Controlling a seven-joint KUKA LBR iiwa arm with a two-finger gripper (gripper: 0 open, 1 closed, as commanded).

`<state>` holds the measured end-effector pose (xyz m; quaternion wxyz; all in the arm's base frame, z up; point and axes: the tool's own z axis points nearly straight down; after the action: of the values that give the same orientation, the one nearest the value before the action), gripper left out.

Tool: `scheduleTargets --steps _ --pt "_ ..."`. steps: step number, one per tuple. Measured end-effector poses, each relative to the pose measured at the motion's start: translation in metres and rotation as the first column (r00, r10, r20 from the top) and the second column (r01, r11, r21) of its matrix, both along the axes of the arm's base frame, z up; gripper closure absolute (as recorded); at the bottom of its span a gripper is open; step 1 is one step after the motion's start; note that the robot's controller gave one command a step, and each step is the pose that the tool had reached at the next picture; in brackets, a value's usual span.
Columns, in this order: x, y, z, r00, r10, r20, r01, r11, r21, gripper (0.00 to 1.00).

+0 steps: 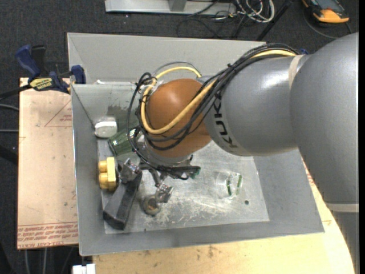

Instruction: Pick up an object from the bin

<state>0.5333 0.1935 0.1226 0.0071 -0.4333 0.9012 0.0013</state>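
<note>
Grey metal bin (259, 213), seen from above: the gripper (162, 192) hangs low over the floor's front-left part, under the arm's orange cover. Whether the claw is released or clenched cannot be told, and nothing can be seen in it. Nearest it lies a small round brownish thing (151, 206), just beside its tip; a black bar (120, 205) and a yellow block (107, 173) lie further left, and a clear-and-green scrap (229, 184) well to the right. By my judgement the pick is not yet made: grasping and lifting remain.
</note>
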Motion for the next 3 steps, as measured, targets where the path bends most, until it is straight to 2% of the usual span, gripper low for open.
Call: scheduleTargets --steps 1,2,3 --pt "0.047 0.010 -0.014 0.999 0.035 -0.005 -0.035 0.999 -0.005 0.00" --pt "0.065 0.023 -0.022 0.998 0.066 0.009 -0.066 0.998 -0.009 0.00" --pt "0.054 0.010 -0.031 0.977 0.211 0.014 -0.211 0.977 -0.005 0.00"
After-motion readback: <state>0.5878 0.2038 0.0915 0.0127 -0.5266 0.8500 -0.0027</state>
